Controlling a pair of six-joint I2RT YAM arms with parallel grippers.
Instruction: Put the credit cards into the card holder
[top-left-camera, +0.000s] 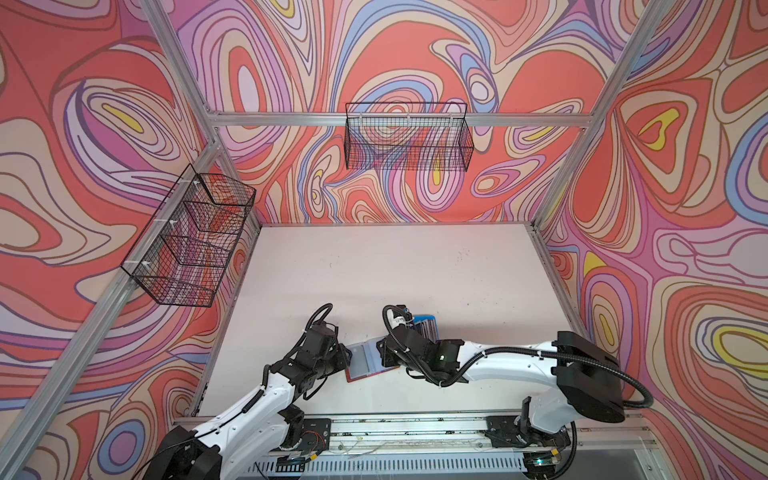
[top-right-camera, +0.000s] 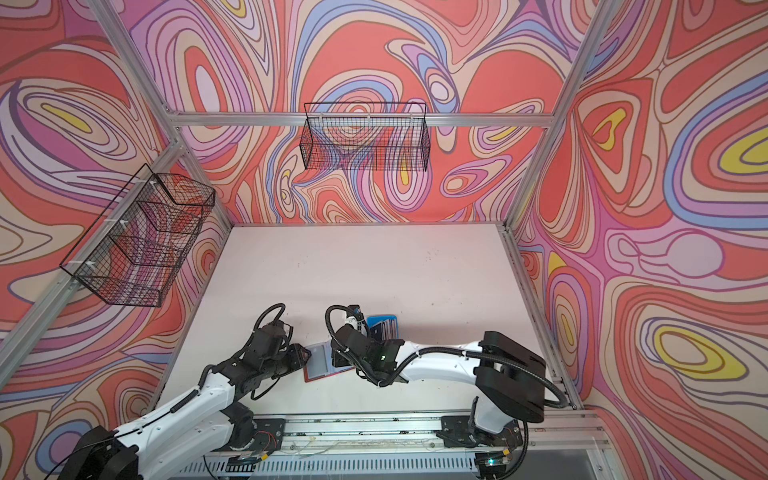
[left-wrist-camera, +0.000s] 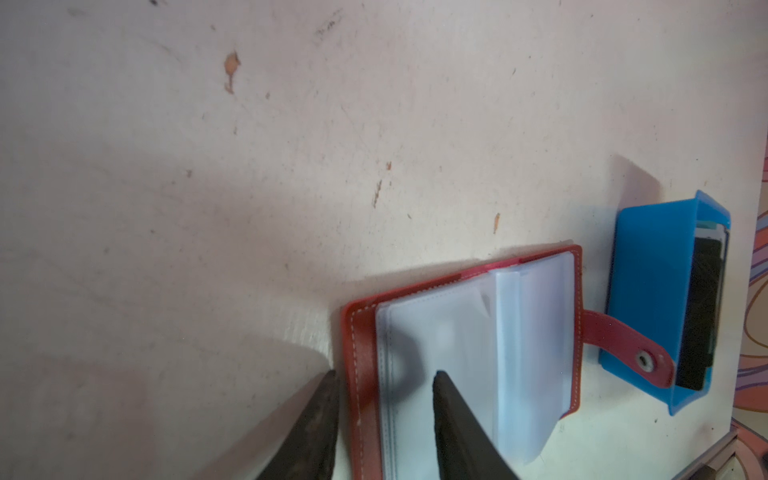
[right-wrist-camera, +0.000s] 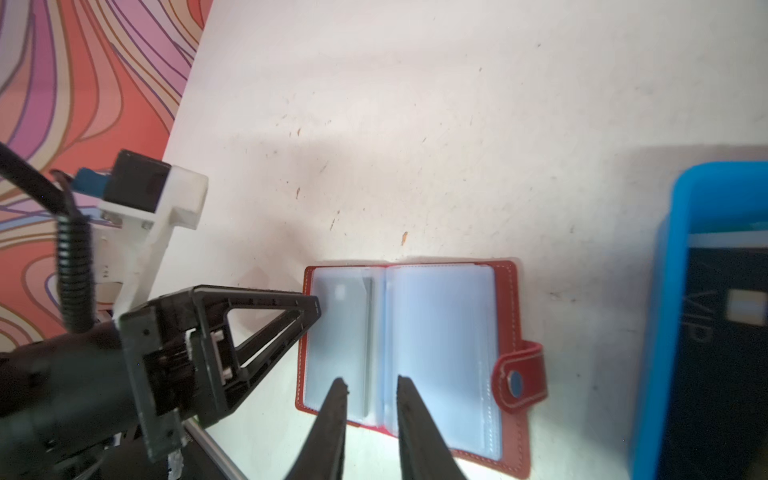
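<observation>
The card holder (top-left-camera: 363, 361) (top-right-camera: 320, 361) lies open on the table (top-left-camera: 374, 270), near the front edge, between my two grippers. Its red-brown cover is down and its clear sleeves (left-wrist-camera: 457, 332) face up.

My left gripper (left-wrist-camera: 382, 374) has its jaws parted and straddles the holder's outer cover edge. One fingertip (left-wrist-camera: 440, 382) sits over the sleeve of that page, and the other is just beside the cover, above the bare table. I cannot tell whether either tip presses down.

My right gripper (right-wrist-camera: 370, 384) hangs over the holder (right-wrist-camera: 436, 332) close to its spine, with a narrow gap between its jaws and nothing clamped in them. The snap tab (right-wrist-camera: 519, 374) sticks out from the far cover.

The credit cards (right-wrist-camera: 727, 332) (left-wrist-camera: 702, 311) are stacked in the blue tray (right-wrist-camera: 665, 291) (top-left-camera: 424, 322), just beyond the holder on my right arm's side. A black card is on top, and pale edges of the cards under it show beside it
</observation>
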